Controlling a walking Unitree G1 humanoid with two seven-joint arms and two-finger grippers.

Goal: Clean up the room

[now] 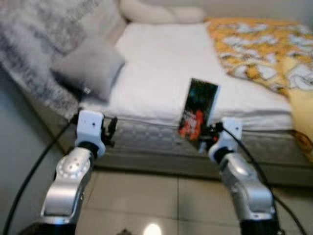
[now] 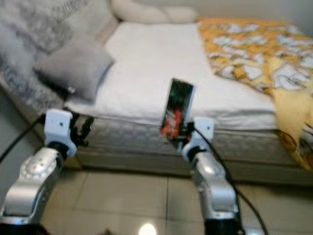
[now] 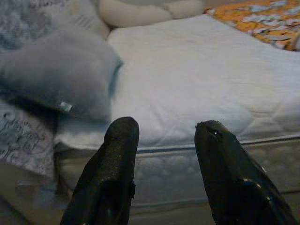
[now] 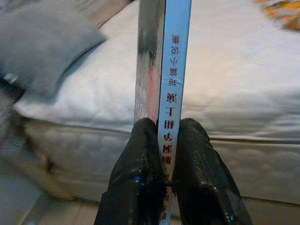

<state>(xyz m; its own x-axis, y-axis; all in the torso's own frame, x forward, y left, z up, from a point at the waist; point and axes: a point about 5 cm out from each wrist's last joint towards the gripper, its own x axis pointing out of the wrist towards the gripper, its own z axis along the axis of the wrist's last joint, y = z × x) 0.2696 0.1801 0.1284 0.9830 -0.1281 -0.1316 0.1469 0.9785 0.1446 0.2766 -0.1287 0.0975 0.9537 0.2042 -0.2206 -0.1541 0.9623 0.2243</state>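
My right gripper [image 1: 204, 138] is shut on a thin book [image 1: 198, 113] with a dark cover with red marks and a light blue spine [image 4: 171, 70]. The book stands upright in front of the bed's near edge, above the tiled floor. The black fingers [image 4: 140, 154] pinch its lower end. To the left, my left gripper [image 1: 111, 129] is held at the same height before the mattress side. Its two fingers [image 3: 117, 159] are apart with nothing between them, so it is open.
A bed with a white mattress [image 1: 161, 68] stands ahead. On it lie a grey pillow [image 1: 90, 68], a grey patterned blanket [image 1: 34, 34] at the left and a yellow patterned quilt [image 1: 264, 49] at the right. A cream bolster [image 1: 156, 12] lies at the head. Pale tiles [image 1: 161, 196] cover the floor.
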